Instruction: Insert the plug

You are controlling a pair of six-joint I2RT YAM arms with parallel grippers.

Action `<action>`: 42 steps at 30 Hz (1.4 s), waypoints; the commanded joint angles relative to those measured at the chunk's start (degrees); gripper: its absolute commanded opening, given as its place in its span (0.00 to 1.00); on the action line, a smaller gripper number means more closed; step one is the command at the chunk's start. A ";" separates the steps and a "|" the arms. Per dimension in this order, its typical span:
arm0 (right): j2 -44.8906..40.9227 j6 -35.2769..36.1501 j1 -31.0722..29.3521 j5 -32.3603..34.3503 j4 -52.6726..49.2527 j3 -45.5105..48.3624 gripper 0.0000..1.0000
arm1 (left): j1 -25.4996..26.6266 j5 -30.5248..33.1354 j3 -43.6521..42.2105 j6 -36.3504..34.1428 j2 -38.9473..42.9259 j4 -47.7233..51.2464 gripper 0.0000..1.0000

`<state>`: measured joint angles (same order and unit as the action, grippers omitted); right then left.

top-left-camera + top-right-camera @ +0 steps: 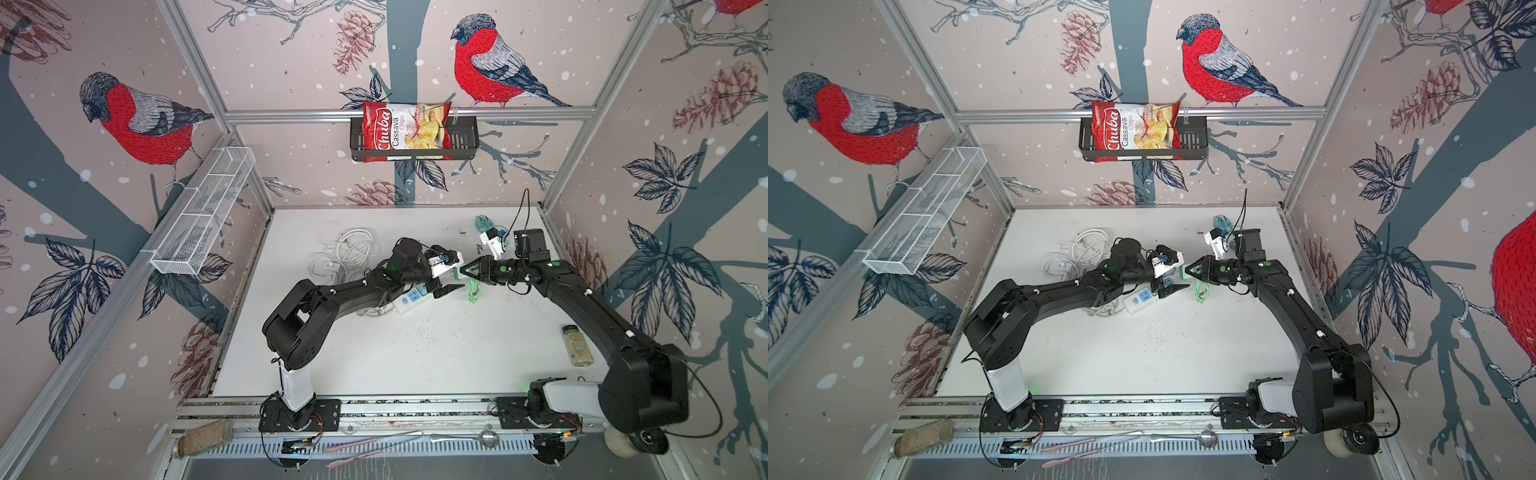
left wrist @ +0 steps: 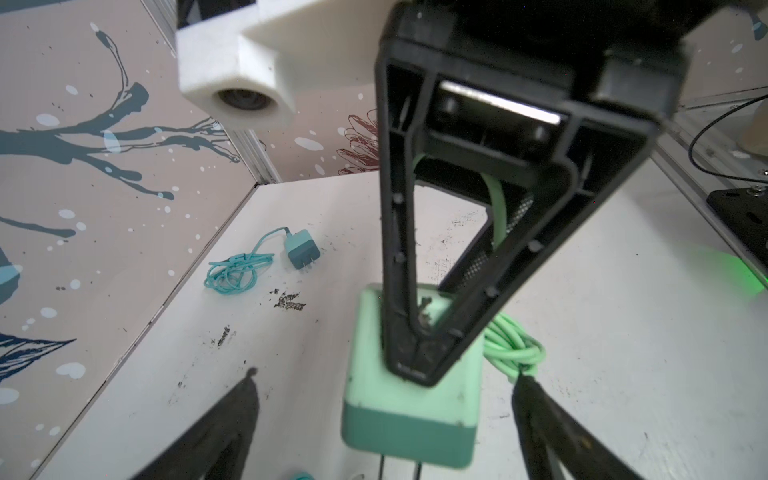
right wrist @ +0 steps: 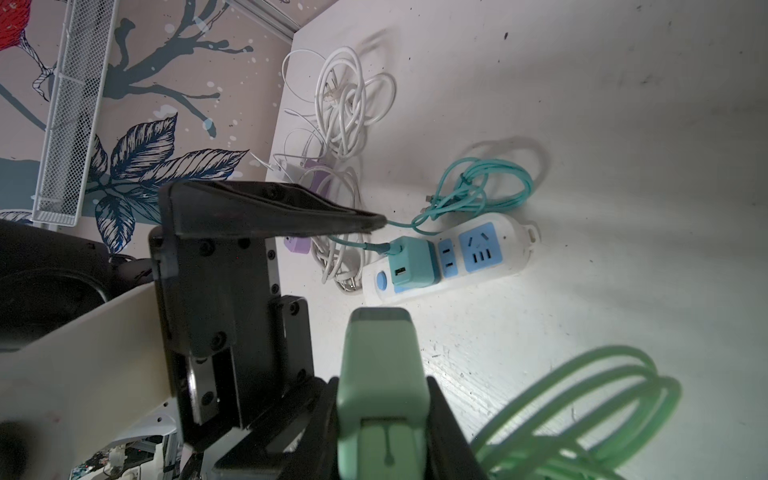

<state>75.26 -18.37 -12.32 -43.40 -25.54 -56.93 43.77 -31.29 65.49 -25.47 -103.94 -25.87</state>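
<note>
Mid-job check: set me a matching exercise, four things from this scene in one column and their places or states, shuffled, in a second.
Things
1. green charger
2. bag of chips
3. jar
4. left hand

Places or states
A. open, holding nothing
B. in the black basket on the back wall
C. clamped in the right hand
D. on the table, at its right side

Pairs: 1-C, 2-B, 3-D, 4-A
</note>
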 commanded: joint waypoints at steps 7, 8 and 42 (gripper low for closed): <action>-0.03 5.73 -1.28 3.16 -3.73 -4.71 0.00 | -0.87 4.36 1.39 0.51 8.47 12.65 0.98; 0.34 6.47 -2.04 4.82 -4.48 -5.53 0.00 | -1.09 6.37 1.16 1.00 9.69 14.28 0.98; 0.25 3.68 -16.48 24.15 -8.76 -6.37 0.00 | -11.29 36.53 -16.79 40.31 12.02 28.84 0.71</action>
<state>76.99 -13.72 -29.63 -19.16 -36.14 -64.62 32.73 0.95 46.11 13.76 -89.49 -1.67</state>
